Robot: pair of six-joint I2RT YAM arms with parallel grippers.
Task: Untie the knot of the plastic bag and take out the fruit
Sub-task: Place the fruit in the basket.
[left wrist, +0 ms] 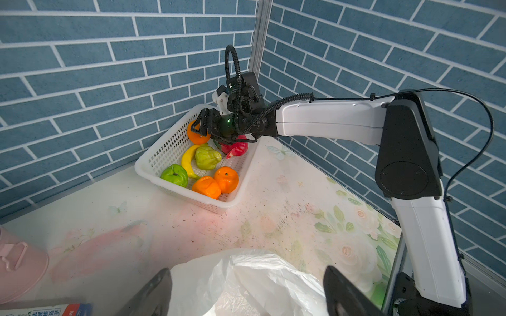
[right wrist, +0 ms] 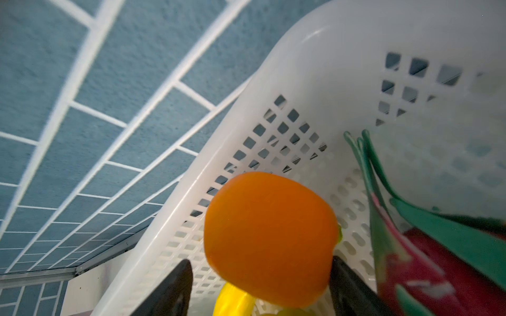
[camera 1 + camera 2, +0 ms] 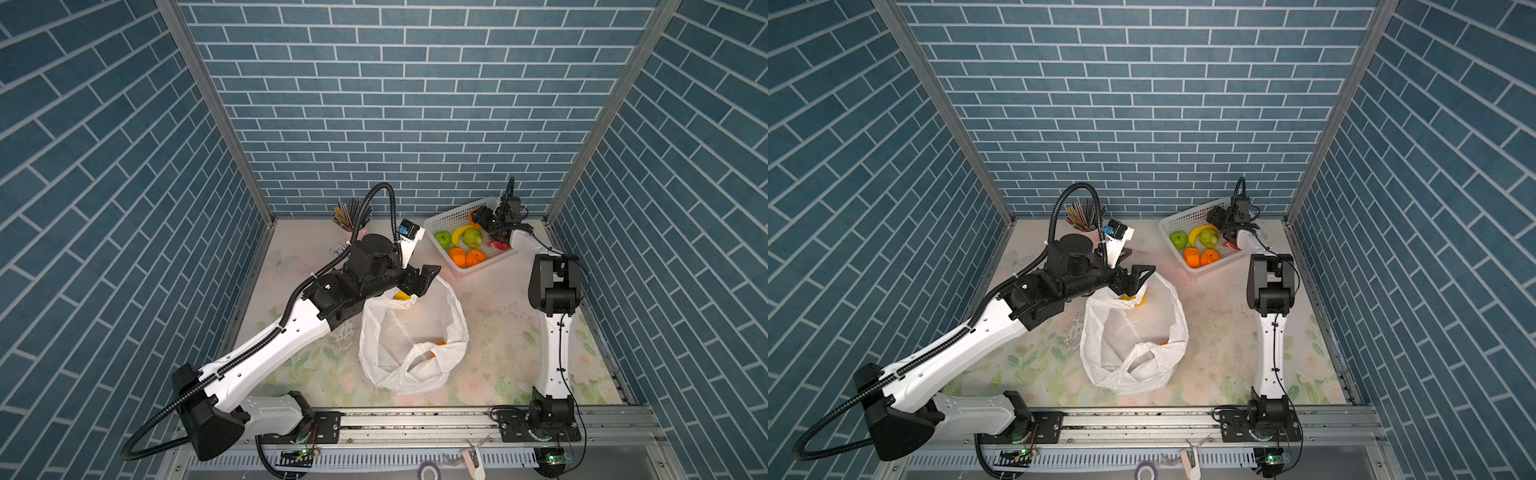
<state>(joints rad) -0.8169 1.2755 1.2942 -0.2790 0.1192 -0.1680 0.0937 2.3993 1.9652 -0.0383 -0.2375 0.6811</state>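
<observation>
**Jaws spread over the basket, two fruits to go**

Right jaws stand apart around an orange point(image 2: 269, 238) inside the white basket point(image 1: 153, 164). One finger point(image 2: 175, 290) shows a gap to the skin and the other sits right at it, so I judge the orange is not pinched. Left jaws are wide open and empty, hovering over the far rim of the plastic bag point(image 3: 415, 332), which lies in the middle of the counter point(image 3: 498, 324).

I find no knot anywhere. The bag's mouth gapes and its handle loop point(image 3: 424, 361) lies loose, so I take the untying as done. The basket also holds a round green fruit point(image 1: 174, 175), a lumpy green fruit point(image 1: 207, 157), two more oranges point(image 1: 226, 179), a banana point(image 1: 187, 161) and a dragon fruit point(image 1: 238, 149) partly under my right arm point(image 1: 328, 120).

In the bag I see a yellow fruit point(image 3: 401, 296) right under my left jaws and a last orange point(image 3: 439, 344) by the handle loop, half hidden by film. Whether more hides in the folds I cannot tell.

A cup of coloured sticks point(image 3: 351, 216) stands by the back wall. A pink thing point(image 1: 19, 262) and a small carton point(image 1: 49, 309) lie near my left wrist. The slack film is the main hindrance, I judge.
</observation>
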